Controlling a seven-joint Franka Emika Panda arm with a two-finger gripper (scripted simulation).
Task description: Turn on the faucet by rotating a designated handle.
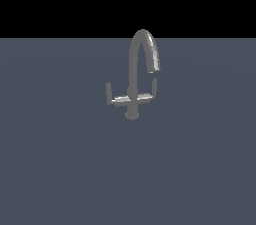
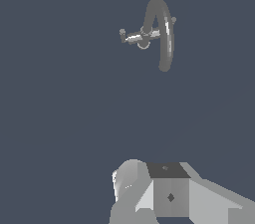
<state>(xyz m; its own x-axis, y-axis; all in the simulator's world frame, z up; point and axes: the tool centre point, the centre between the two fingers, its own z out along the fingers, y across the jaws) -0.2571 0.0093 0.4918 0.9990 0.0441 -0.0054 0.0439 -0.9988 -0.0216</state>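
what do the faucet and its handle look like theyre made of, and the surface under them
The faucet looks like grey metal with a satin sheen: a bright streak runs along the spout's curve. The handle seems the same metal, with pale glints along its arm. The surface is flat matte blue-grey with no texture; its material can't be told from the render.

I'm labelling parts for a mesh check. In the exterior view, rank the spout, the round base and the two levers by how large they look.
1. Spout, clearly largest.
2. The two levers: the handle on the outlet side and its twin look about alike, so I won't rank them.
3. Base, smallest.
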